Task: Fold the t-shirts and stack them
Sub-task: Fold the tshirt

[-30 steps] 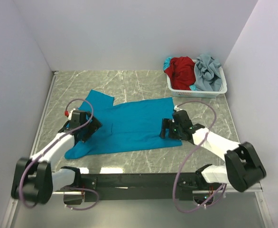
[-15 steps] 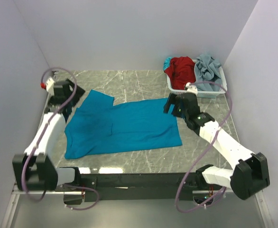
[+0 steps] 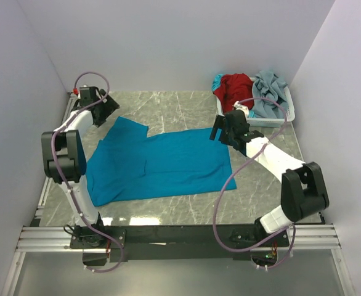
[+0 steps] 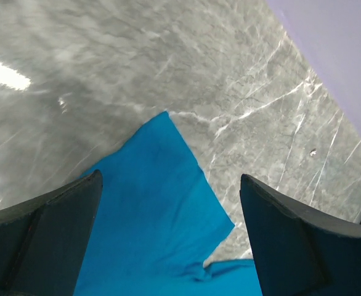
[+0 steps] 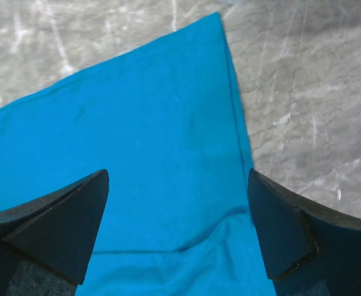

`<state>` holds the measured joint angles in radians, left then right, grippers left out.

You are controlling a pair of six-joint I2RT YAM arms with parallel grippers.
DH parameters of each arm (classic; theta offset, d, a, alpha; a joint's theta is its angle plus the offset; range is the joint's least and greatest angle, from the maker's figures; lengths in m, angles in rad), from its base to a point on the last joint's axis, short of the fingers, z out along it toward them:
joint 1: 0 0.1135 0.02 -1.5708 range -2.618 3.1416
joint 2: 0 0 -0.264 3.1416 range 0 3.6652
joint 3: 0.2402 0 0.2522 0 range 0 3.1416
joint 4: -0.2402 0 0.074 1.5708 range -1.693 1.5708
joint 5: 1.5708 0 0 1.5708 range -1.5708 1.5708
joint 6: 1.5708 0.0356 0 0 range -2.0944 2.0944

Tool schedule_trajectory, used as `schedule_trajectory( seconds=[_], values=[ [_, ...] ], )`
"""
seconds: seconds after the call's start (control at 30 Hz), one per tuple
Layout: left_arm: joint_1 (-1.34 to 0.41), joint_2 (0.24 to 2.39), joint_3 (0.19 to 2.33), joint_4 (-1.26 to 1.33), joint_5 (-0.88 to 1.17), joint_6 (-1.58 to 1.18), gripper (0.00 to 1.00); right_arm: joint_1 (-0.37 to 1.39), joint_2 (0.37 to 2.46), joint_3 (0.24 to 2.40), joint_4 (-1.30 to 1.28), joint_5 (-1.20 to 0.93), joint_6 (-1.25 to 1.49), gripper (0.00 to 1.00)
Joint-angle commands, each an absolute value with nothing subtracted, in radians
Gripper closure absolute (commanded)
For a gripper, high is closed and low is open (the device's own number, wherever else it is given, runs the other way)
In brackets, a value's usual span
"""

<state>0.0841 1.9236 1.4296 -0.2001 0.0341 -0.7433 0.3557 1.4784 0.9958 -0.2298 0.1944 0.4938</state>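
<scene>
Your arms swung to the far edge, left gripper over the far-left sleeve of the teal-blue t-shirt, right gripper over its far-right corner, both wide open, empty.

Basket just beside right gripper

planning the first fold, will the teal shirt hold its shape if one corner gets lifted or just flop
Probably flop: the teal shirt lies thin and flat, hugging the marble table. Pushed, it would likely bunch rather than slide whole, as the soft ripple near its hem in the right wrist view suggests. It looks light for its spread.
</scene>
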Motion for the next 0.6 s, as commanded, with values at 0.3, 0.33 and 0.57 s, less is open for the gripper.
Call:
schedule_trajectory(
  seconds=[0.3,0.33,0.57],
  values=[
    [0.066,2.222,1.813,-0.323,0.074,-0.612,0.01,0.339,1.663,1.166,-0.161,0.268,0.509,0.01],
    [0.057,2.233,1.828,-0.339,0.049,-0.598,0.0,0.337,1.689,1.176,-0.161,0.273,0.511,0.01],
    [0.006,2.289,1.922,-0.431,-0.143,-0.497,0.01,0.339,1.764,1.239,-0.187,0.304,0.512,0.01]
  ],
)
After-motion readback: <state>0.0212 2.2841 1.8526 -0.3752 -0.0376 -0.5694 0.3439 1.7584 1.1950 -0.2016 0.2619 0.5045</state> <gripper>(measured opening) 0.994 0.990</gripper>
